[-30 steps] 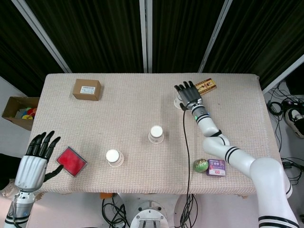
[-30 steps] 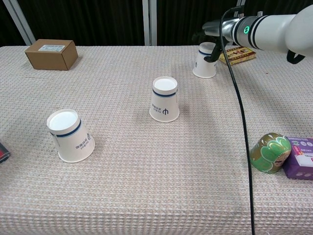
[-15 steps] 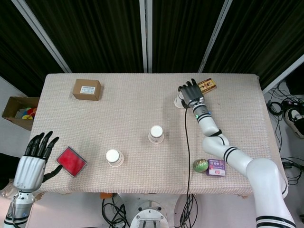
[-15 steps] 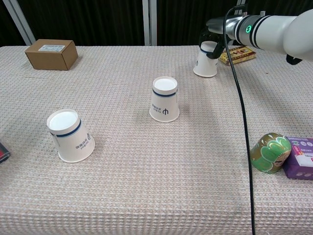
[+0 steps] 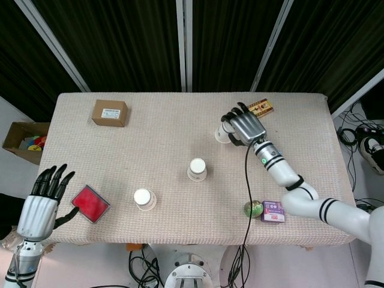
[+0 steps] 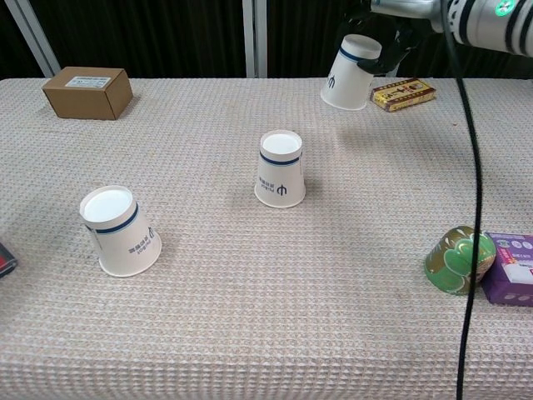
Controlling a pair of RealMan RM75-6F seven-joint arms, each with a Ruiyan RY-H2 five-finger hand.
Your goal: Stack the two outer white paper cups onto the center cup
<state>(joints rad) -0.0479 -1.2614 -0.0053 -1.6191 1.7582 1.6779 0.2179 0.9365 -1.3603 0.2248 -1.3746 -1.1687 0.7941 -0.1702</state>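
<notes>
Three white paper cups with a blue band stand upside down. The center cup (image 5: 197, 169) (image 6: 281, 169) sits mid-table. The left cup (image 5: 144, 198) (image 6: 120, 231) rests toward the front left. My right hand (image 5: 246, 127) (image 6: 398, 18) grips the third cup (image 5: 222, 133) (image 6: 351, 72) by its top and holds it tilted above the cloth at the back right. My left hand (image 5: 43, 201) hovers open off the table's front left corner, beside the red pad, holding nothing.
A cardboard box (image 5: 109, 112) (image 6: 88, 92) sits back left. A red pad (image 5: 90, 203) lies at the front left edge. A flat snack box (image 5: 260, 108) (image 6: 403, 93) lies behind the lifted cup. A green can (image 6: 455, 260) and a purple box (image 6: 510, 267) sit front right.
My right hand closed on the far right cup and lifted it off the table, tilting it and drawing it slightly toward the center. The left hand barely moved.
</notes>
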